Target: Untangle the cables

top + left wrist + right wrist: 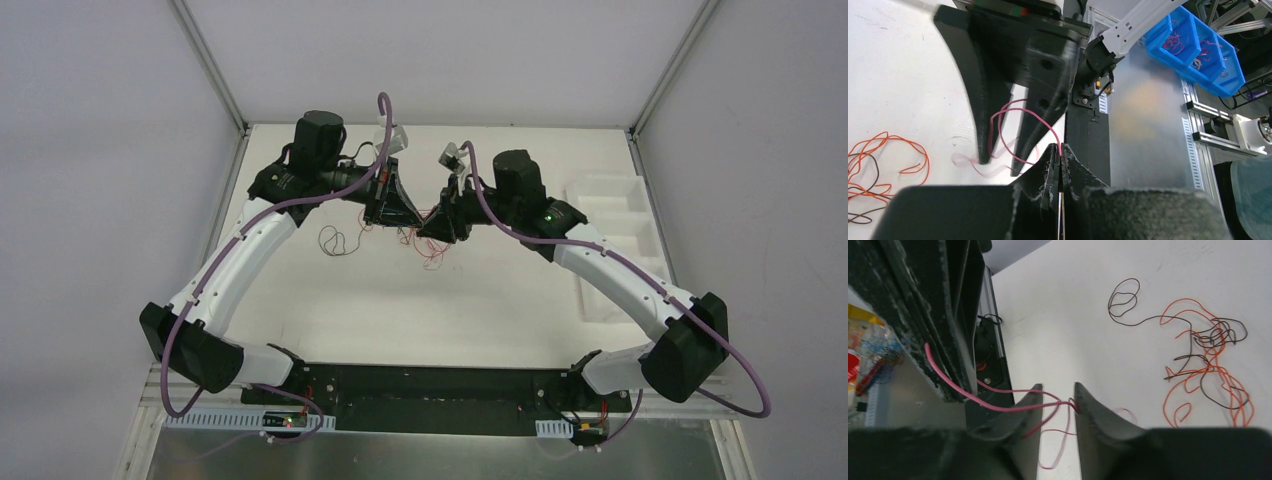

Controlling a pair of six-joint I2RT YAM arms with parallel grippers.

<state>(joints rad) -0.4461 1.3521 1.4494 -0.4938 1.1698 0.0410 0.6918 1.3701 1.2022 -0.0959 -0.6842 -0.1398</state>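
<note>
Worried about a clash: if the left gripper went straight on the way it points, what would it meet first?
Probably the right gripper, whose open fingers stand just ahead, the pink cable looping between them from the shut left gripper. Depth is hard to judge.

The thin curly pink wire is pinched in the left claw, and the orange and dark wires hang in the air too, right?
No. The thin curly pink wire is pinched in the left claw, but the orange and dark wires lie on the white table, as the right wrist view shows.

Left gripper [402, 218] and right gripper [430, 230] close together — over cables [432, 254].
</note>
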